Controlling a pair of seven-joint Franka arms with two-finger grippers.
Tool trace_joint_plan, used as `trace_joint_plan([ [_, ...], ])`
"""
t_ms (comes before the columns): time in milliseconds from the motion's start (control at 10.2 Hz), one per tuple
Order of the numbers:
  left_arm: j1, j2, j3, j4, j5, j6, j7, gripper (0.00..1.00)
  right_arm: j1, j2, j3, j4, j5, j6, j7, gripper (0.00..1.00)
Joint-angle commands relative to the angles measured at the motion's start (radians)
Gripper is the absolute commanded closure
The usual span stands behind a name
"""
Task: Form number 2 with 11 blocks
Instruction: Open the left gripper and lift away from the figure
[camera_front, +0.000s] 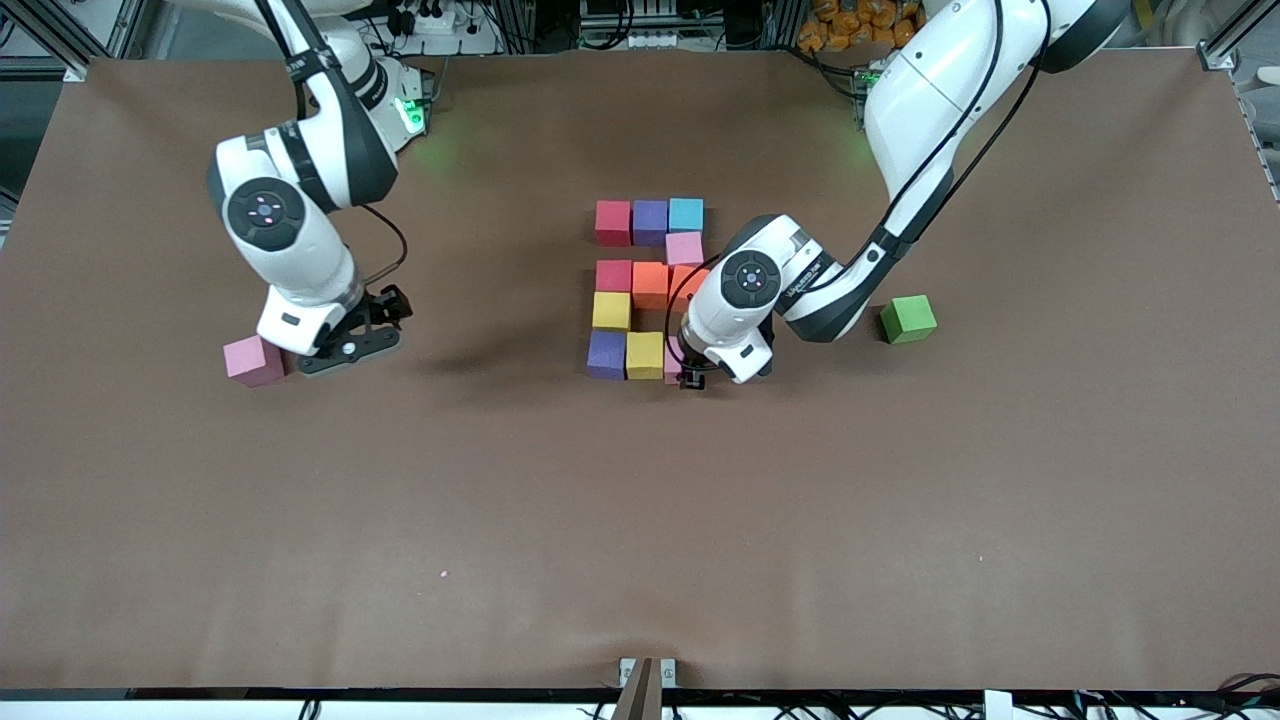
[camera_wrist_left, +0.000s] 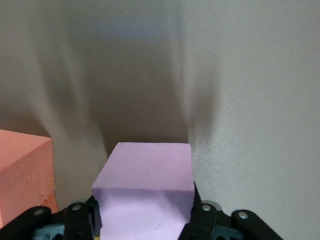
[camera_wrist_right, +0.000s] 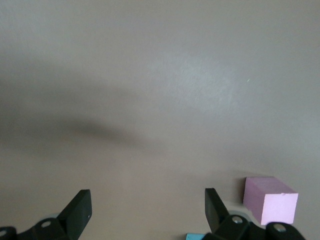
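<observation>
Blocks (camera_front: 640, 290) number thirteen — eleven clustered, one pink and one green apart.

Mid-frame on the brown table (camera_front: 640, 520) sits a blocky digit of small matte cubes (camera_front: 648, 285). The left gripper (camera_front: 690, 378) clamps a pink cube (camera_front: 673, 360) at its lower row. The right gripper (camera_front: 345, 352) moves, open, beside a lone pink cube (camera_front: 253, 361). A green cube (camera_front: 908, 319) lies apart.

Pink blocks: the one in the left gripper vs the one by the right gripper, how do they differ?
The held pink block sits between the fingers of the left gripper, at the end of the figure's nearest row, beside the yellow block. The loose pink block rests alone on the table, ungripped, beside the open right gripper. Both are same-sized pink cubes.
</observation>
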Motion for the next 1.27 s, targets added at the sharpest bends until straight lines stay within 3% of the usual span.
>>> trace_joint_plan([
  [0,-0.014,0.012,0.011,0.015,-0.014,0.003,-0.012,0.09,-0.022,-0.025,0.003,0.077,0.073,-0.113,-0.035,0.00],
  [98,-0.019,0.012,0.011,0.012,-0.008,0.001,-0.008,0.00,-0.020,-0.031,0.004,0.115,0.105,-0.163,-0.035,0.00],
  [390,-0.011,-0.007,0.011,0.013,-0.006,-0.025,-0.005,0.00,-0.020,-0.060,0.004,0.197,0.119,-0.247,-0.037,0.00],
  [781,0.001,-0.106,0.000,0.013,-0.007,-0.130,0.025,0.00,-0.028,-0.067,0.003,0.319,0.122,-0.365,-0.037,0.00],
  [1171,0.032,-0.220,-0.026,0.018,-0.014,-0.196,0.123,0.00,-0.141,-0.067,0.003,0.413,0.198,-0.441,-0.090,0.00],
])
